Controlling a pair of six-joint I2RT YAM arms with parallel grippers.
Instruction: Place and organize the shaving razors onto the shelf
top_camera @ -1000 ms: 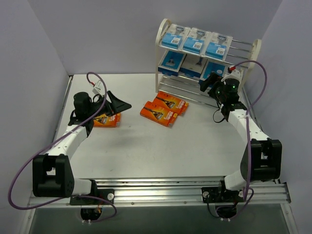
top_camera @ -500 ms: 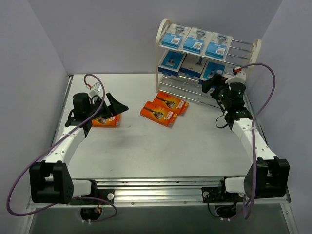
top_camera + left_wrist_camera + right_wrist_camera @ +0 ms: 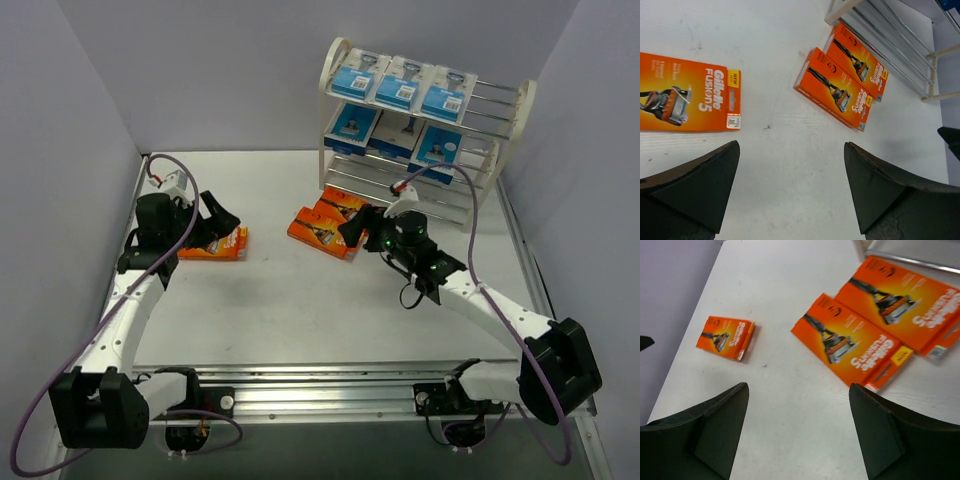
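The cream shelf (image 3: 523, 106) stands at the back right. Blue razor packs fill its top tier (image 3: 398, 86) and middle tier (image 3: 395, 135). Two orange razor boxes (image 3: 325, 232) lie side by side on the table in front of the shelf's left end, and a third (image 3: 215, 244) lies at the left. My right gripper (image 3: 360, 226) hovers open just right of the pair, which the right wrist view shows ahead (image 3: 852, 342) of the empty gripper (image 3: 799, 386). My left gripper (image 3: 216, 218) is open above the left box (image 3: 687, 92), nothing between its fingers (image 3: 791, 145).
The shelf's bottom tier of bare rods (image 3: 890, 40) sits low behind the two boxes. Grey walls close in the table (image 3: 300, 300) at the left, back and right. The arm bases and a metal rail (image 3: 330, 385) run along the near edge.
My right arm has swung from the shelf's right end leftward and toward me, down to the two orange boxes. My left gripper has drifted a little left.
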